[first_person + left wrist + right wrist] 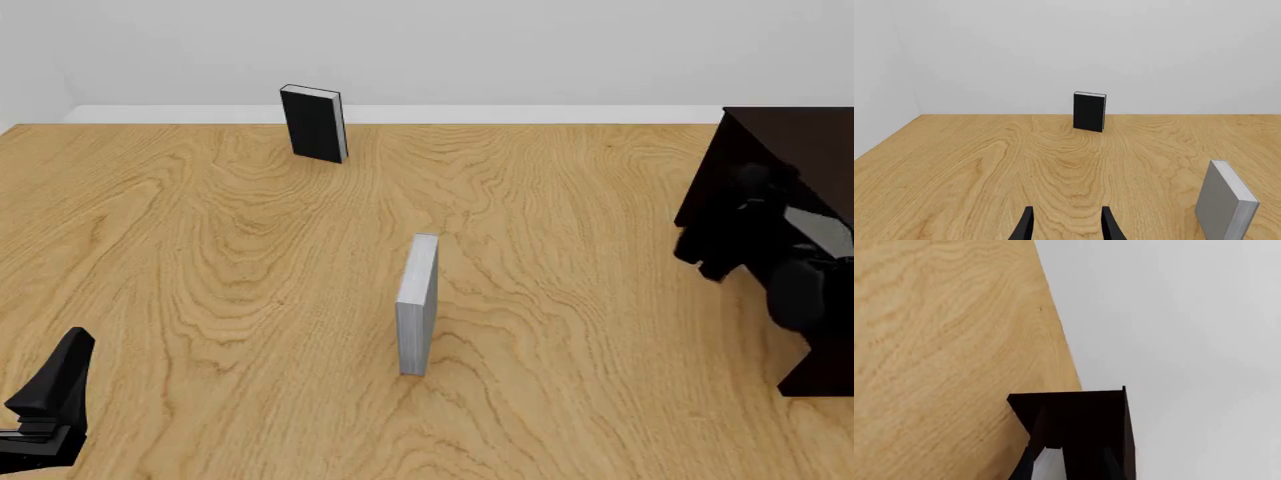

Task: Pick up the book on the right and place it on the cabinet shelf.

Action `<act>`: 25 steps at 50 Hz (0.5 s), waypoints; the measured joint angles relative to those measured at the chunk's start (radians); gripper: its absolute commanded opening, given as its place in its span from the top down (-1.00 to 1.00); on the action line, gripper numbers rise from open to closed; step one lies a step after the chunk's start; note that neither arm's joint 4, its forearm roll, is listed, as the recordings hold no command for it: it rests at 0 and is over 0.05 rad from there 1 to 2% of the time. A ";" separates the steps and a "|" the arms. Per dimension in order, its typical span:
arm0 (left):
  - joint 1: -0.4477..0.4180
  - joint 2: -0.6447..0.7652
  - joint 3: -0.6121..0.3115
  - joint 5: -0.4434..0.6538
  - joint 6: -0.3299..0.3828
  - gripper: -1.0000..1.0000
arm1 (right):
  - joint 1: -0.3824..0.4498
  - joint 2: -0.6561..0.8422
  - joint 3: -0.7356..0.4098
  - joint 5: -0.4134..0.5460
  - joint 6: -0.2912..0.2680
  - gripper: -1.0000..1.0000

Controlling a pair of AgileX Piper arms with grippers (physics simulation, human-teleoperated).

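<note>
The right gripper [1066, 467] was at the cabinet [747, 190] on the right side of the table [200, 260]. In the right wrist view its two dark fingers stood apart, with a pale strip between one of them and the dark wood — whether they clamped anything could not be told. In the front view the right arm merged with the cabinet's dark interior, and a light-grey slab [817, 228] sat tilted there beside the arm; this appeared to be the book, at the cabinet's open side. Its contact with a shelf could not be made out.

The left gripper [1066, 225] hung low over the table at the near left, fingers parted and holding nothing. In the front view only its black body showed, at the lower left corner.

Ahead of the left gripper, and a little to its right, a slim grey book [418, 304] stood upright on the table near the middle (seen edge-on from the front camera). Well beyond it, close to the far edge, a black book [314, 123] stood upright — its pale page edge faced right. The two books were well apart from each other and from the cabinet.
</note>
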 measured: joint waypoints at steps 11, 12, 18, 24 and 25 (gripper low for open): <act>0.000 0.000 0.000 0.000 0.000 -1.00 | 0.044 -0.068 -0.026 0.061 0.025 -1.00; 0.000 0.000 0.000 0.000 0.000 -1.00 | 0.049 -0.077 -0.029 0.070 0.029 -1.00; 0.000 0.000 0.000 0.000 0.000 -1.00 | 0.080 -0.134 -0.054 0.134 0.067 -1.00; 0.000 0.000 0.000 0.000 0.000 -1.00 | 0.111 -0.196 -0.081 0.211 0.121 -1.00; 0.000 0.000 0.000 0.000 0.000 -1.00 | 0.115 -0.206 -0.084 0.221 0.129 -1.00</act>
